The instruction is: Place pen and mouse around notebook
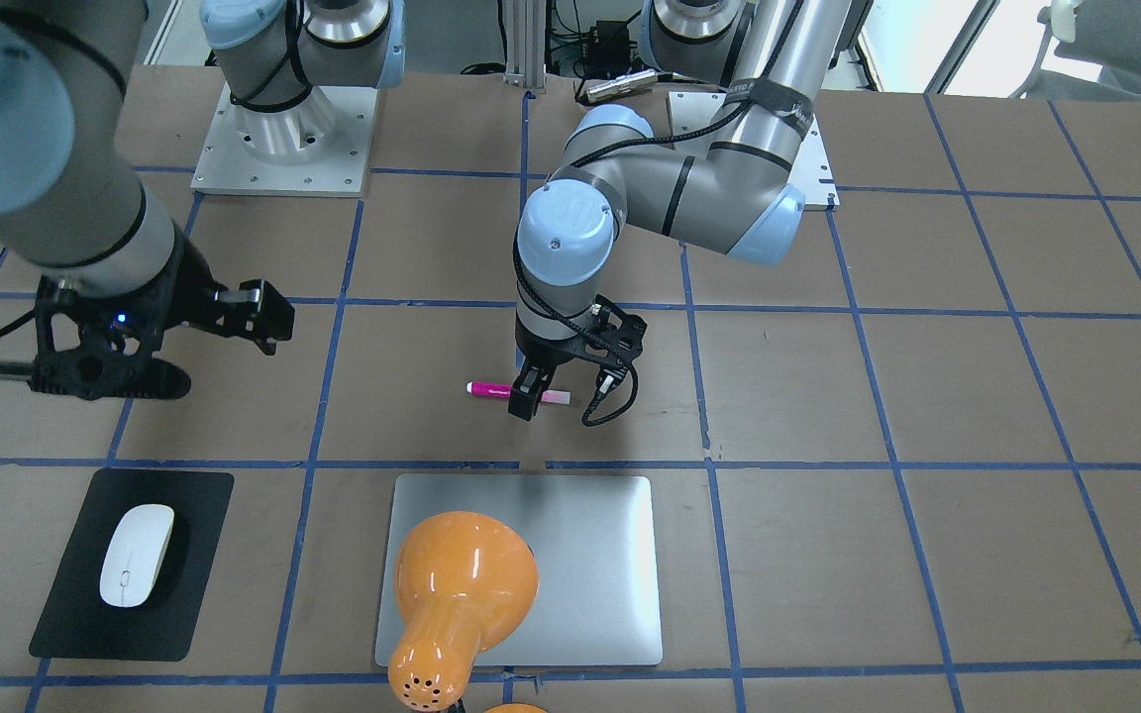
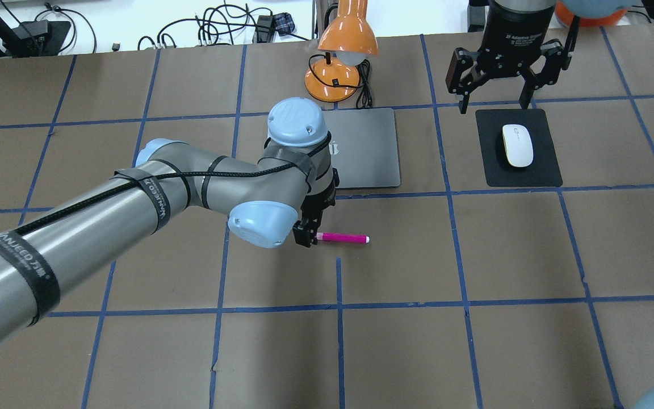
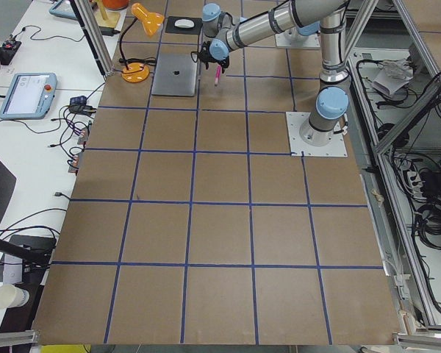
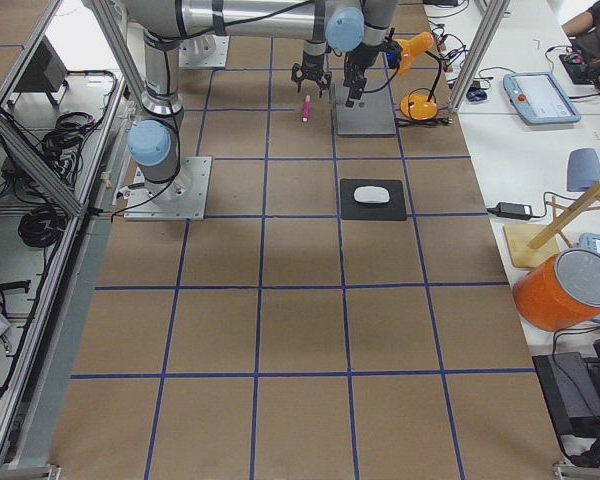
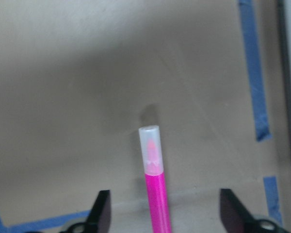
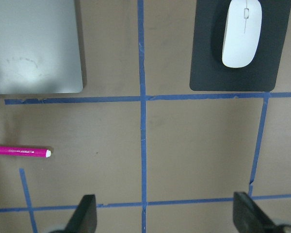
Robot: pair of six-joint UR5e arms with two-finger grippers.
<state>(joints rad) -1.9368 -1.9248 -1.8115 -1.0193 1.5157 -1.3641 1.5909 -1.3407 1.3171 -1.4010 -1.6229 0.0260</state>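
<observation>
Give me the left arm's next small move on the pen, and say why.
Probably lift the open left gripper away from the pen. In the left wrist view its fingers stand wide apart with the magenta barrel running between them, no longer pinched. The pen lies apart from the notebook, on the robot's side of it, so it has likely been let go and can stay where it lies.
</observation>
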